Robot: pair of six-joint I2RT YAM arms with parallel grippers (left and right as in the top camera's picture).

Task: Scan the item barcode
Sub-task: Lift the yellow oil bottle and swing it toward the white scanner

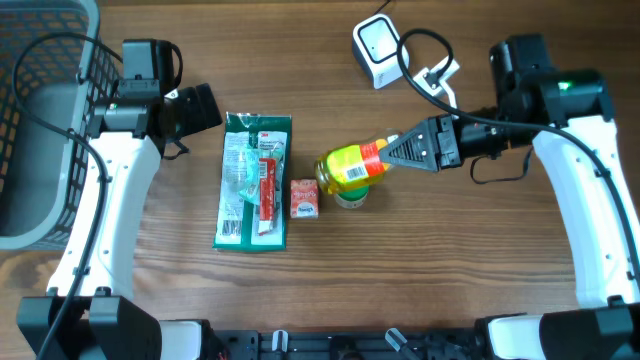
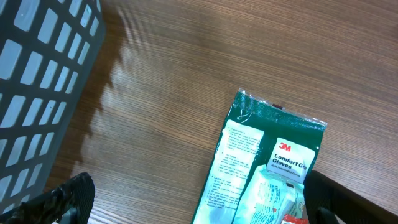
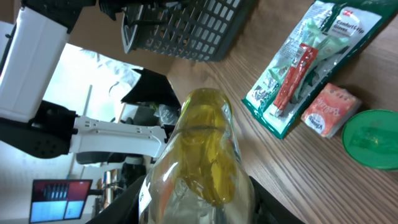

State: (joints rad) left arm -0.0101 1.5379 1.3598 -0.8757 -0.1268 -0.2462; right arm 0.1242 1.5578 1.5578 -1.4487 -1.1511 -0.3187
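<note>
At the far left stands the grey basket (image 1: 40, 120), off to the outer side of the left gripper (image 1: 205, 105), whose jaws stand wide apart with nothing between them. In the left wrist view only its dark fingertips (image 2: 65, 198) show at the lower corners. Just ahead of those jaws, the green glove packet (image 1: 255, 180) lies flat on the wooden table (image 1: 450, 270), one long edge nearest them. Past the packet is a small red box (image 1: 304, 198), just beside the packet's other long edge. Next comes a green round tub (image 1: 352, 198), close beside the box. The yellow bottle (image 1: 350, 167) is held by its neck in the right gripper (image 1: 400, 150), jaws clamped on it. It lies sideways, its body reaching out from the fingertips over the tub toward the box. In the right wrist view the bottle (image 3: 202, 155) fills the space between the jaws. The white scanner (image 1: 378, 42) sits behind the right gripper's jaws, near the table's far edge and well apart from the bottle.
</note>
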